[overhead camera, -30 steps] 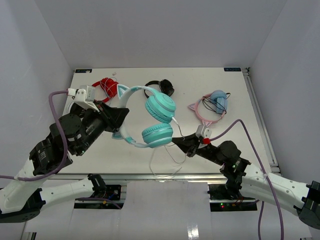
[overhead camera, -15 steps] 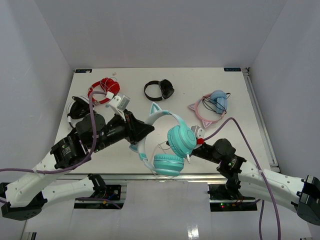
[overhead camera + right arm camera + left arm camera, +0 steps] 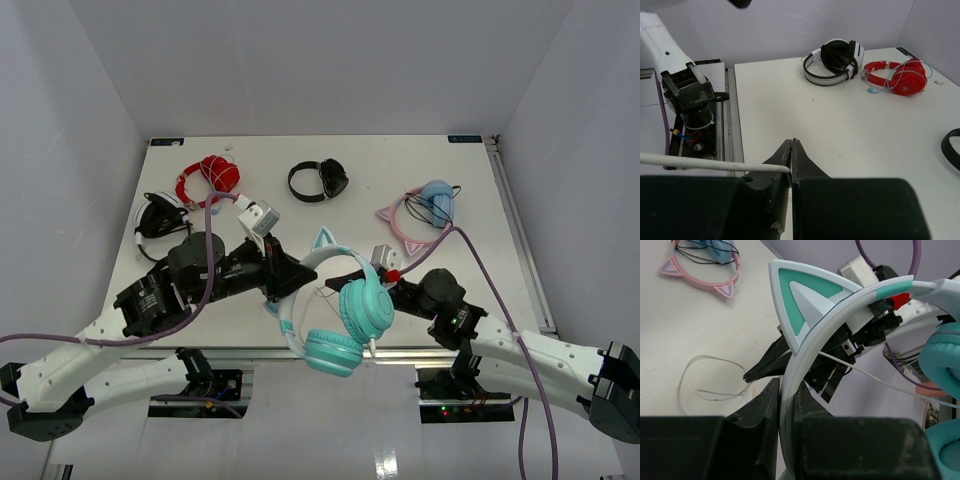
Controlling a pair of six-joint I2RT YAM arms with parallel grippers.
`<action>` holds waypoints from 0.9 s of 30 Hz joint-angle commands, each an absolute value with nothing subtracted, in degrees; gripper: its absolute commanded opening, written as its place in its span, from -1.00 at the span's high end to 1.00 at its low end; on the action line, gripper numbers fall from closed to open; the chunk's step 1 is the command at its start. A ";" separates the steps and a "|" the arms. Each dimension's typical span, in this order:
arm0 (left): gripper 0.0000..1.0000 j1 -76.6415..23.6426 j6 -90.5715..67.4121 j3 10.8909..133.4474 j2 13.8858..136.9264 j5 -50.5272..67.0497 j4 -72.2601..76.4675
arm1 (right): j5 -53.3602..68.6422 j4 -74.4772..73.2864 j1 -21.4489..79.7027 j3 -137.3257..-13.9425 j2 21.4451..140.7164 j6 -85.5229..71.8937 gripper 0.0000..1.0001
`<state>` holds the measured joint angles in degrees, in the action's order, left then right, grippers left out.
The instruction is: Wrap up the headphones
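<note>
On the white table [image 3: 480, 250], we see the teal headphones [image 3: 365, 308] at 6 o'clock in the overhead view, over the table's near edge, with the left gripper [image 3: 290, 275] clenched on their white cat-eared headband. Red headphones [image 3: 210, 175] lie at 11 o'clock and a pink pair [image 3: 425, 210] at 2 o'clock. At the teal cups' 11 o'clock, the right gripper [image 3: 791, 142] has its jaws pinched tight on the thin white cable [image 3: 715, 162].
</note>
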<state>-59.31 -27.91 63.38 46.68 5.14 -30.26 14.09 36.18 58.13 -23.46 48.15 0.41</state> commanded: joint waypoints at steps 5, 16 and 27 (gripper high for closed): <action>1.00 -59.24 -25.39 61.03 47.65 14.51 -27.12 | 12.01 32.76 58.10 -28.62 48.39 1.73 0.85; 1.00 -59.24 -20.82 60.11 48.42 4.41 -35.85 | -3.77 12.51 58.01 -36.99 44.29 2.37 0.85; 1.00 -59.24 -16.14 58.30 55.51 -9.05 -39.76 | -11.95 -11.98 58.01 -49.83 48.95 0.44 0.85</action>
